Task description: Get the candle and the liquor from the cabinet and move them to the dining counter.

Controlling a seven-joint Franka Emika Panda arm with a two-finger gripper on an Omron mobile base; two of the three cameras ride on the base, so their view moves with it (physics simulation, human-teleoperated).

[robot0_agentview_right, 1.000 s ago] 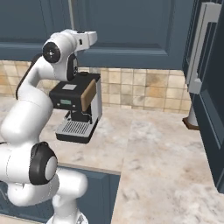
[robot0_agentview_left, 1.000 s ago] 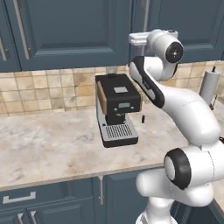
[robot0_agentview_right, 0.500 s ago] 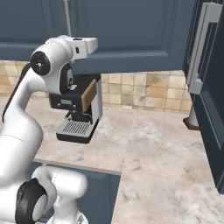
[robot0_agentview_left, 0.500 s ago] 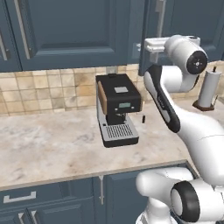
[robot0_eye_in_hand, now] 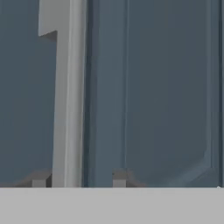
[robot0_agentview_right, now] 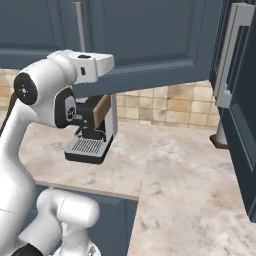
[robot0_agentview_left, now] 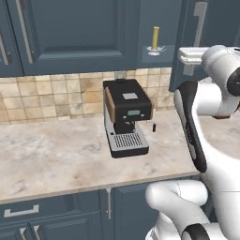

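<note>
I am opening the cabinet (robot0_agentview_left: pixel 70 33): my pincer (robot0_eye_in_hand: pixel 78 178) stands part open astride the door's silver handle (robot0_eye_in_hand: pixel 68 100), gripping nothing. The candle (robot0_agentview_left: pixel 155 41) waits on the shelf inside. Next I'd keep pulling the door wider open.

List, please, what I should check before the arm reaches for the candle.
1. Cabinet door swung fully open: not ok.
2. Candle upright in its holder on the cabinet shelf: ok.
3. Gripper open, with a gap beside the door handle between its fingertips: ok.
4. Gripper carrying nothing: ok.
5. Gripper backed away from the door handle: not ok.
6. Path from the door to the candle clear: cannot tell.
</note>
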